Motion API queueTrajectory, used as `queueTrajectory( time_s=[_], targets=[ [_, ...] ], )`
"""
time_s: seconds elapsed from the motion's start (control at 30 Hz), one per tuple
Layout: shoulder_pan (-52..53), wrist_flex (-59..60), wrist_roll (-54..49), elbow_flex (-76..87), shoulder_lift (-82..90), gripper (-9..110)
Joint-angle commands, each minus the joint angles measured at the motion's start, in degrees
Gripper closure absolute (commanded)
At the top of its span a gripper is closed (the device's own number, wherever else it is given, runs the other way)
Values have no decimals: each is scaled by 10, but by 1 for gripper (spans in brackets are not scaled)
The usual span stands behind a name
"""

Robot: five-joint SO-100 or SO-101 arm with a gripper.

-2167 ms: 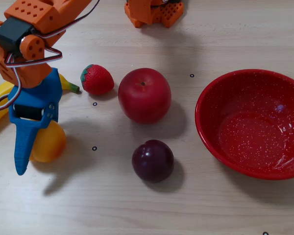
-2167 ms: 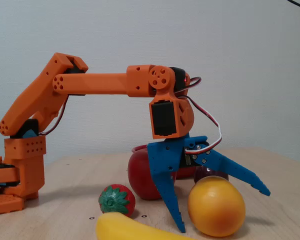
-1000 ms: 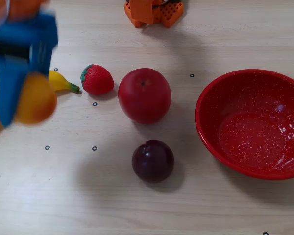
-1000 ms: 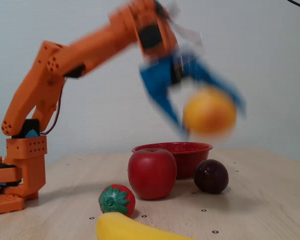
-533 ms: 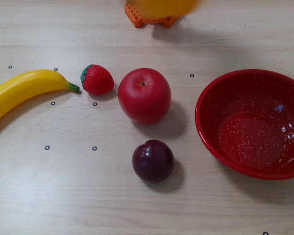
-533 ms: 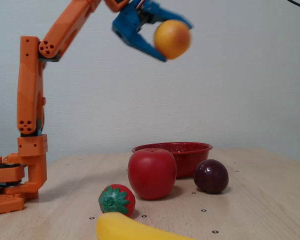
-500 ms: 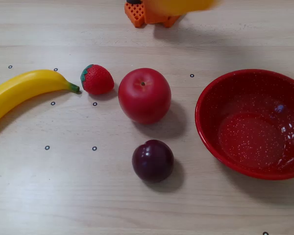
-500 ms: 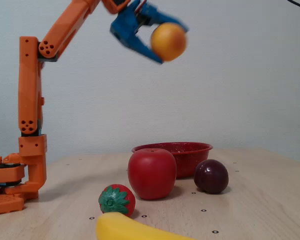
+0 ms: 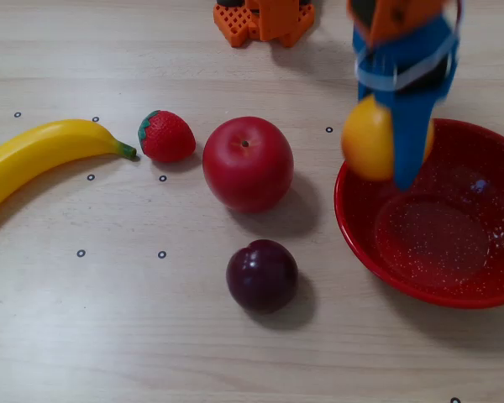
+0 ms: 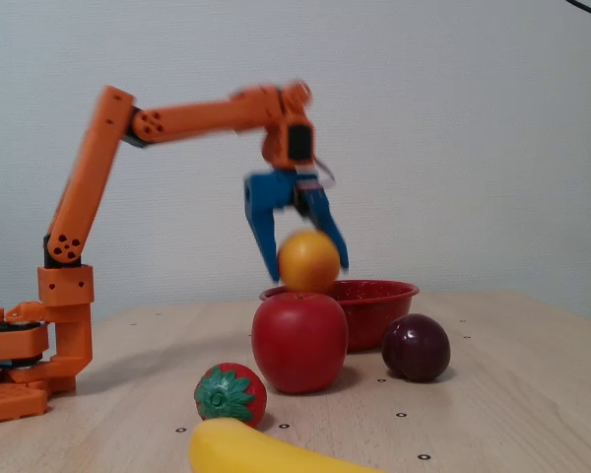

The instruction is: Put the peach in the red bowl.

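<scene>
The yellow-orange peach [image 9: 368, 138] hangs in the air over the left rim of the red speckled bowl [image 9: 357, 231]. My gripper [image 9: 388, 159] with blue fingers [image 9: 410, 134] is shut on it from above. In the fixed view the peach [image 10: 308, 261] sits between the two blue fingers, with the gripper [image 10: 308, 268] a little above the bowl [image 10: 384, 296]. The arm is blurred by motion. The bowl holds nothing.
A big red apple [image 9: 248, 164] lies left of the bowl, with a dark purple plum [image 9: 262, 275] in front of it. A strawberry [image 9: 166, 136] and a banana [image 9: 42, 151] lie further left. The orange arm base [image 9: 265, 18] stands at the table's far edge.
</scene>
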Motion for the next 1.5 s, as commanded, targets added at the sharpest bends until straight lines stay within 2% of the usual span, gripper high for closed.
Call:
queueTrajectory(
  time_s=[0.0, 0.1, 0.23, 0.3, 0.43, 0.57, 0.67, 0.77, 0.8, 0.93, 1.03, 1.27, 1.47],
  targets=[
    [-2, -33, -1, -25, 2, 101],
    [-8, -71, 25, -25, -26, 100],
    [-17, -84, 34, -23, -18, 62],
    [-20, -83, 40, -25, -3, 53],
    [-20, -60, 40, -64, 31, 45],
    [-11, -42, 33, -136, 59, 45],
    [-9, -40, 30, -191, 90, 48],
    [-27, -55, 40, -213, 161, 95],
    [-38, -60, 33, -213, 189, 101],
    [-92, -47, 32, -176, 309, 101],
    [-146, -54, 46, -81, 410, 101],
    [-229, -127, 77, 272, 648, 101],
    [-251, -300, 61, 640, 829, 101]
  ],
)
